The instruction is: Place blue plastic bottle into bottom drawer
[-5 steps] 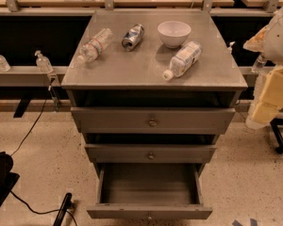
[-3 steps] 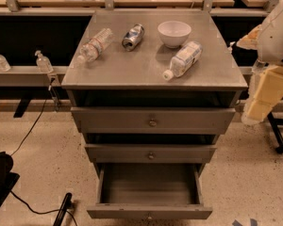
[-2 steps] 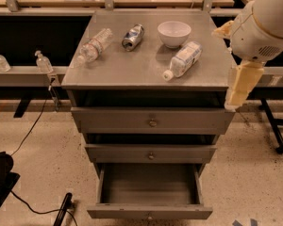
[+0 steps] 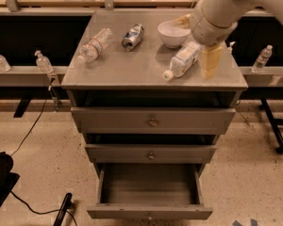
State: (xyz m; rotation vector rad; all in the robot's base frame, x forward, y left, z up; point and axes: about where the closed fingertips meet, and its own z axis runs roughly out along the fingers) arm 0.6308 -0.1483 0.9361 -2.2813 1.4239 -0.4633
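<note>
A: What is biggest here?

B: The grey cabinet, whose top serves as the bench [image 4: 132,72]; the pale arm [image 4: 226,6] comes in from the upper right, over the bench's right side; the end effector [image 4: 208,60] hangs at the arm's tip, low above the bench top.

A: Spread or pressed together?

B: Spread; it holds nothing that I can see.

A: And the bottom drawer?

B: The bottom drawer [image 4: 150,187] stands pulled out, well below the end effector and to its picture-left.

A: The bottle?

B: The blue plastic bottle [image 4: 183,60] lies on its side just beside the end effector, on its picture-left, white cap pointing to the bench's front edge; a white bowl [image 4: 172,32] sits behind it; farther to picture-left lie a dented can [image 4: 132,36] and a slimmer bottle [image 4: 94,45].
</note>
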